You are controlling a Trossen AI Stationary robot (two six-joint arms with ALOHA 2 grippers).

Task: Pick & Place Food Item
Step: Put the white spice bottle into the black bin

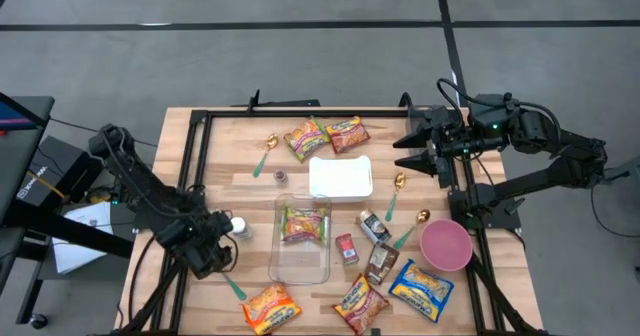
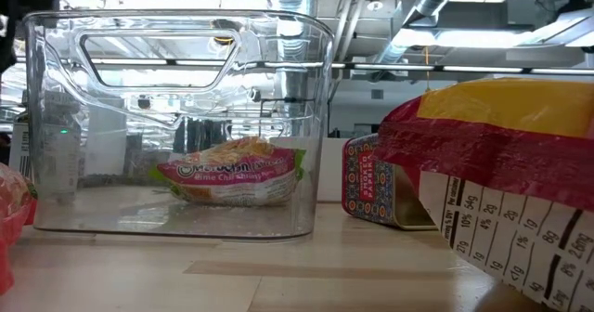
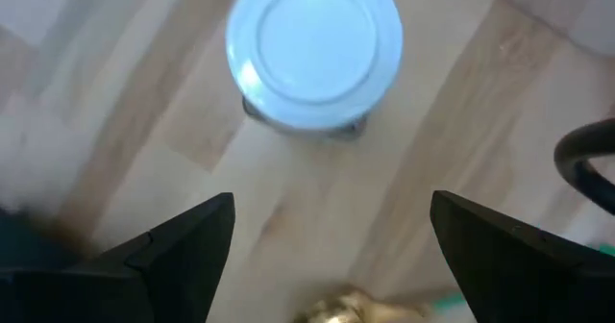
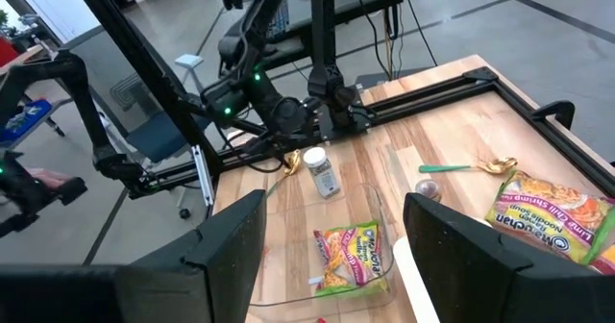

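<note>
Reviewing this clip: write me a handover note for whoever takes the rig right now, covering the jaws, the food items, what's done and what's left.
Left gripper: jaws open, empty, near the white-lidded jar beside the clear container.
Right gripper: jaws open, empty, waiting at the table's far right corner.
Done: one noodle packet lies inside the clear container.
Left: other packets sit on the table's near edge, more at the far side; a white bin stands just beyond the container. Which item goes next is not shown; judging by position, probably the jar.

Noodle pack [image 1: 301, 224] in bin [image 1: 300, 261], mid-desk [image 1: 220, 176]; white bin behind it, bowl [image 1: 445, 244] right, jar [image 1: 237, 227] left.
</note>
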